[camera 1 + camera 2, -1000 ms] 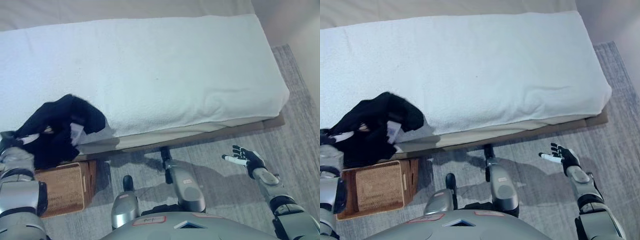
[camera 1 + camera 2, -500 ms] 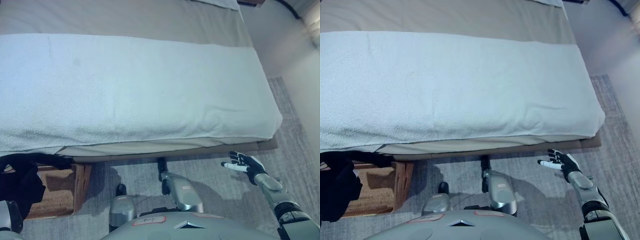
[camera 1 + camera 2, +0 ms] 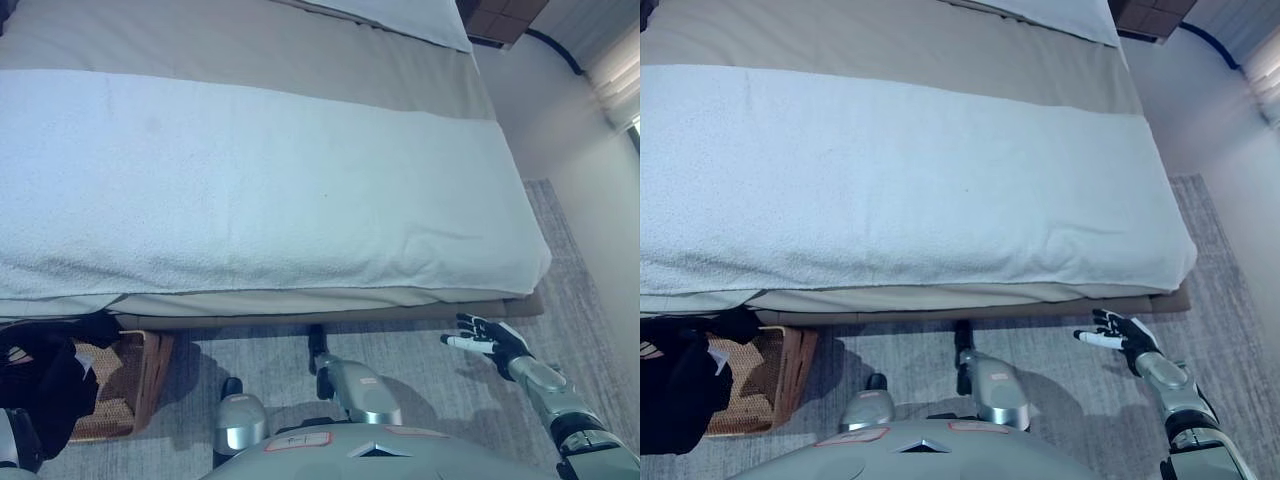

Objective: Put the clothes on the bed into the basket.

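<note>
Looking down from head height on a wide bed [image 3: 300,60] covered by a white towel-like blanket [image 3: 260,190], its surface bare of clothing. Beige sheet showing beyond the blanket, with a white pillow [image 3: 400,18] at the far edge. Grey carpet [image 3: 440,350] along the near side of the bed.

Low at the left, a woven wicker basket [image 3: 765,385] standing on the carpet, partly tucked under the bed's edge. Black clothes [image 3: 45,385] bunched over the basket's left side and hanging at its rim, with a small white patch showing in the right eye view. Left hand's fingers out of view; cannot tell how they stand.

Low at the right, right hand [image 3: 487,333] held above the carpet, well apart from bed and basket, fingers spread and holding nothing, one white, black-tipped finger pointing left.

Right eye view showing more of the basket's woven inside and its wooden side wall; left eye view cutting the basket closer to the frame edge. Dark wooden furniture [image 3: 1150,12] at the top right corner, near a pale wall.
</note>
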Motion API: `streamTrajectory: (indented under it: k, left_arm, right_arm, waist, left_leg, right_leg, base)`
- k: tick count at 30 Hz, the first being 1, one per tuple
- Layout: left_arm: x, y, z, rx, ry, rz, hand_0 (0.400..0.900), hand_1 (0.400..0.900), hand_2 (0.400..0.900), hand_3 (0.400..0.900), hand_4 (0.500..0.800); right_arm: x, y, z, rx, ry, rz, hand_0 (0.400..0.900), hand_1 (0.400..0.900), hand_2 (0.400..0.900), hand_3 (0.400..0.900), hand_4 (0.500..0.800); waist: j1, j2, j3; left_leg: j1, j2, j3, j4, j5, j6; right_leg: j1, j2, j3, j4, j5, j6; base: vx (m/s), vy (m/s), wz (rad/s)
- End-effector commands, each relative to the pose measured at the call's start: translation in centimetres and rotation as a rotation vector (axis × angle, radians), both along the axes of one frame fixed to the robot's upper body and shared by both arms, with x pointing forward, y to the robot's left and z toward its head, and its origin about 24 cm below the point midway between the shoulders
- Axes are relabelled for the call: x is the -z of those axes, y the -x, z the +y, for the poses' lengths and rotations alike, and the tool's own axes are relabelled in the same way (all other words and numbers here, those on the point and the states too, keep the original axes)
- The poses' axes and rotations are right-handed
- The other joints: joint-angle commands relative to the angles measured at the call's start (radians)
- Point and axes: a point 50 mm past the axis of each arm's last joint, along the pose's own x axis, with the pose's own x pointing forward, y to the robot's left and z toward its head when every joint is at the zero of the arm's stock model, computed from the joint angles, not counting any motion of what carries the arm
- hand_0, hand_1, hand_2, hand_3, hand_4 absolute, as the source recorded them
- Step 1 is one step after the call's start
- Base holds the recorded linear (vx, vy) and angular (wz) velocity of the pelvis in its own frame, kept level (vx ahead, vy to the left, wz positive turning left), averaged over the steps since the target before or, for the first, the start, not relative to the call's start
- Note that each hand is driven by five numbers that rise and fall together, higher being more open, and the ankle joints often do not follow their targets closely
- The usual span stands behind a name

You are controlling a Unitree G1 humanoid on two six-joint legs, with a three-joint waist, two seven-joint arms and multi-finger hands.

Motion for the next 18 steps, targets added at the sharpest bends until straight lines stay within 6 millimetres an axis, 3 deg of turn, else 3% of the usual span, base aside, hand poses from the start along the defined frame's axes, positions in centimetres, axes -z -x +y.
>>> streamTrajectory:
  k: [1, 12, 18]
  left_arm:
    - [-5.2, 2.0, 2.8, -0.022, -0.195, 0.053, 0.9, 0.9, 0.9, 0.9, 0.8]
    - [-4.7, 0.9, 2.5, 0.004, -0.192, 0.025, 0.9, 0.9, 0.9, 0.9, 0.8]
    - [-4.2, -3.2, 1.5, 0.111, -0.198, -0.086, 0.9, 0.9, 0.9, 0.9, 0.8]
  right_arm:
    - [-2.4, -0.8, -3.3, 0.039, 0.092, -0.058, 0.9, 0.9, 0.9, 0.9, 0.8]
    - [-2.2, 0.0, -3.6, 0.057, 0.093, -0.042, 0.9, 0.9, 0.9, 0.9, 0.8]
    - [-2.0, 0.3, -3.4, 0.054, 0.097, -0.037, 0.9, 0.9, 0.9, 0.9, 0.8]
  waist:
    - [0.004, 0.034, -0.047]
    - [0.002, 0.048, -0.054]
    - [-0.002, 0.049, -0.054]
  left_leg:
    - [0.099, 0.022, 0.073, -0.008, -0.06, 0.01]
    - [0.118, 0.019, 0.07, -0.026, -0.057, 0.011]
    - [0.121, 0.019, 0.07, -0.034, -0.054, 0.011]
  right_leg:
    - [-0.058, -0.084, 0.063, 0.016, 0.067, 0.132]
    - [-0.055, -0.087, 0.058, 0.011, 0.069, 0.134]
    - [-0.052, -0.089, 0.053, 0.008, 0.07, 0.133]
  base:
    - [0.0, 0.0, 0.0]
    - [0.0, 0.0, 0.0]
    - [0.0, -0.003, 0.01]
